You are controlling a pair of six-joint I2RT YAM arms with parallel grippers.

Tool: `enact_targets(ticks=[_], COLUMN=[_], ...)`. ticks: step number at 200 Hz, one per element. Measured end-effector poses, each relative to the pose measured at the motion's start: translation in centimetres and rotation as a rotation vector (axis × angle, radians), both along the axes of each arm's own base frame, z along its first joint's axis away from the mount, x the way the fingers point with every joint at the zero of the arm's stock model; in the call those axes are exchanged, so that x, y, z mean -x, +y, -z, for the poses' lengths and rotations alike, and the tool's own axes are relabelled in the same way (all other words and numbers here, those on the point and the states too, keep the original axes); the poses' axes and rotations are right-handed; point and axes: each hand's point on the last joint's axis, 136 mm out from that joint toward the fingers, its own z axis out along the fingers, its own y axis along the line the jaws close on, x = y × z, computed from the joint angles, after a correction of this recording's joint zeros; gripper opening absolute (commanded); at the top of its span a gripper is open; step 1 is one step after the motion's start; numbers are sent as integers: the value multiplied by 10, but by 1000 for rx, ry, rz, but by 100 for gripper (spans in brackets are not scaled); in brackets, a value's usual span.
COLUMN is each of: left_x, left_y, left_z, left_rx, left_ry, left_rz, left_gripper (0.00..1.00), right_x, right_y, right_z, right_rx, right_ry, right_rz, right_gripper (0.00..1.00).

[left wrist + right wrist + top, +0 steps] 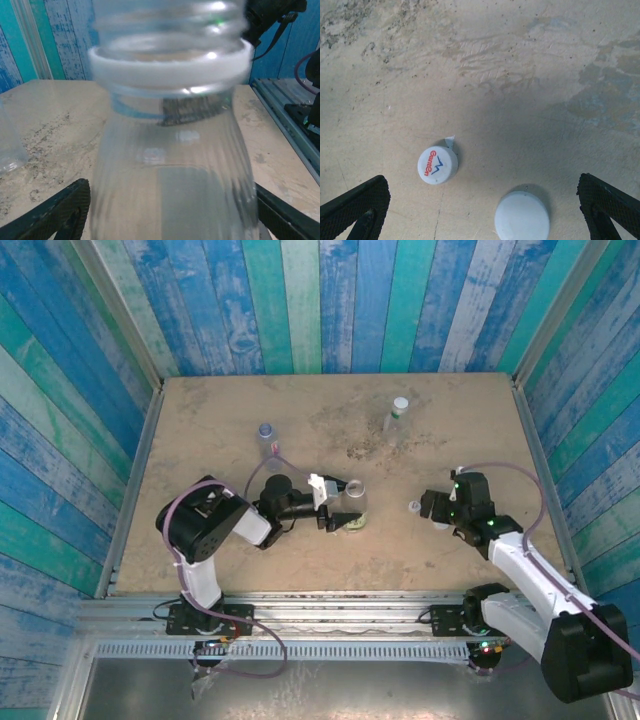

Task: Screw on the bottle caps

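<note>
A clear bottle (353,502) with a green label stands mid-table, its neck open under a white ring (170,67). My left gripper (338,505) (172,210) is shut on its body, one finger (60,210) pressing each side. My right gripper (440,508) (482,215) hangs open above two white caps lying on the table. One is a small cap with a red and blue logo (437,165), the other a larger plain cap (522,216). One white cap (413,506) lies just left of the right gripper in the top view.
A bottle with a bluish-purple top (266,435) stands at the back left. A plain clear bottle (397,418) with a white cap on it stands at the back right. Blue plank walls ring the sandy table (200,540).
</note>
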Motion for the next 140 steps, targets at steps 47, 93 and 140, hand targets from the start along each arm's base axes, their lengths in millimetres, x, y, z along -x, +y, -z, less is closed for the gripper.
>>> enact_targets(ticks=[47,93,140], left_x=[2,2,1], left_y=[-1,-1,-1], left_z=[4,6,6], left_rx=[-4,-13,-15], left_ry=[16,21,21], left_rz=[10,10,11], left_gripper=[70,65,66], right_x=[0,1,9], right_y=[3,-8,-9], right_z=[1,10,28], right_rx=[-11,21,21], right_ry=[10,52,133], right_rz=[-10,59,86], right_gripper=[84,70,67])
